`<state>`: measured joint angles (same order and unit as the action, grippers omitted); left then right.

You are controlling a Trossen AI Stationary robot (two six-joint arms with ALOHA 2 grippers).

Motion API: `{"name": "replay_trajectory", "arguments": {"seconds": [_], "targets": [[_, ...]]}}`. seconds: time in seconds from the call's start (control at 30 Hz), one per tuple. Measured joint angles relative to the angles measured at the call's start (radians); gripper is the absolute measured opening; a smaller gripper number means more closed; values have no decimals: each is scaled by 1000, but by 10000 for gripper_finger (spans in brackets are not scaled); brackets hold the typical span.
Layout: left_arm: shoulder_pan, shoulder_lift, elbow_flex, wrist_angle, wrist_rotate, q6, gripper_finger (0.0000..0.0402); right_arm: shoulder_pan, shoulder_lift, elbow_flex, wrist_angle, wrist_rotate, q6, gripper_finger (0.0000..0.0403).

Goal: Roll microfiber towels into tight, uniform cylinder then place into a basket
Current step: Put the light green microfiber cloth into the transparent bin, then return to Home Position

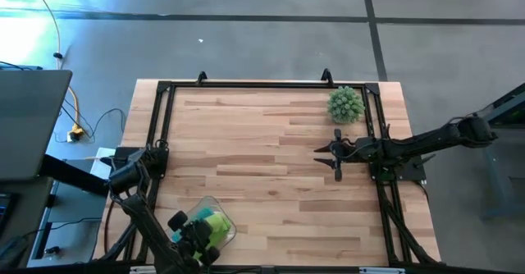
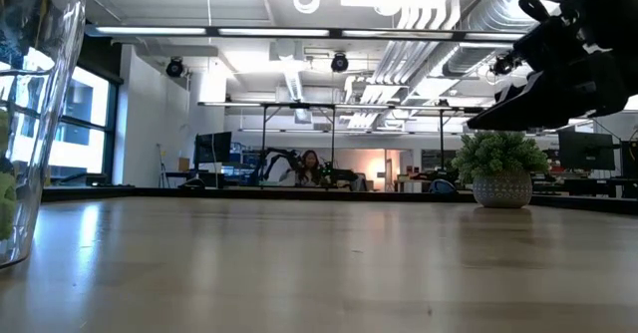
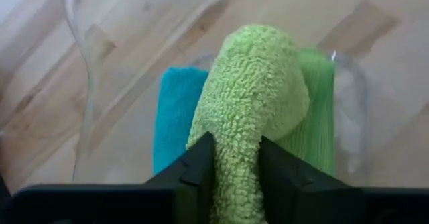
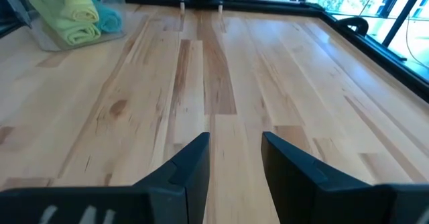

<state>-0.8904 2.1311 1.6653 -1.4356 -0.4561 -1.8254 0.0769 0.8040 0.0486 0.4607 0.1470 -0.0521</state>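
My left hand [image 3: 238,177] is over the basket [image 1: 229,225] at the near left part of the table [image 1: 271,151]. A rolled lime green towel [image 3: 251,96] is between its two fingers [image 3: 198,174]; they stand narrow around the roll and touch it on both sides. Below this roll, inside the basket, I see the teal blue towel [image 3: 175,113] on one side and the other lime green towel [image 3: 318,117] on the other side, both lying along the basket. The roll in my hand lies on top, between these two.

My right hand [image 1: 336,152] waits above the right part of the table, holding nothing, its fingers [image 4: 191,167] apart with bare wood between them. Near it, at the far right corner, stands a small spiky green plant [image 1: 345,104] in a pot.
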Motion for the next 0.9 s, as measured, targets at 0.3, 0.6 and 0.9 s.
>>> {"name": "replay_trajectory", "arguments": {"seconds": [0.3, 0.6, 0.9], "targets": [[-7, -27, 11, -30, 64, 30, 214, 0, 0, 0, -47, 0, 0, 126], [24, -111, 102, -111, 58, 202, 216, 0, 1, 0, -104, 0, 0, 126], [106, -193, 122, -123, 48, 649, 194, 0, 1, 0, -138, 0, 0, 126]]}}
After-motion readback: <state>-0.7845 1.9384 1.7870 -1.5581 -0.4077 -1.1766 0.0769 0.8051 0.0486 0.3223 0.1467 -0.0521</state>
